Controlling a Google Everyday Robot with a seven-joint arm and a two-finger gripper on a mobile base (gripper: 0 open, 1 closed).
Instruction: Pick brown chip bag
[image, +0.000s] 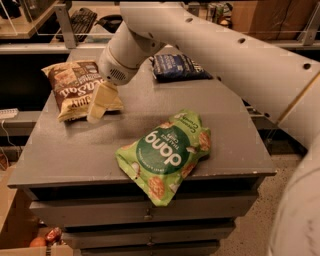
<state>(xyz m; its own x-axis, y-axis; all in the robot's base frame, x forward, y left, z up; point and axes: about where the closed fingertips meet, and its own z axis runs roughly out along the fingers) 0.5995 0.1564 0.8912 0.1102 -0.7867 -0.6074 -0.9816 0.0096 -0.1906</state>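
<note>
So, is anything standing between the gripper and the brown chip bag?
Nothing visible does. The gripper is at the edge of the brown chip bag that faces the middle of the table. The green bag lies toward the front and the dark blue bag at the back, both away from it.

Clearance around the gripper, upper left of the tabletop

Gripper (99, 106) sits at the right edge of the brown chip bag (70, 87), overlapping its lower right corner. Bare grey tabletop (75, 145) lies open below and right of it, through centre frame. Green bag (167, 155) blocks lower centre and overhangs the front edge. Dark blue bag (177, 67) blocks top centre, partly behind the arm (235, 60), which spans the upper right. The strip between the blue and green bags is open.
</note>
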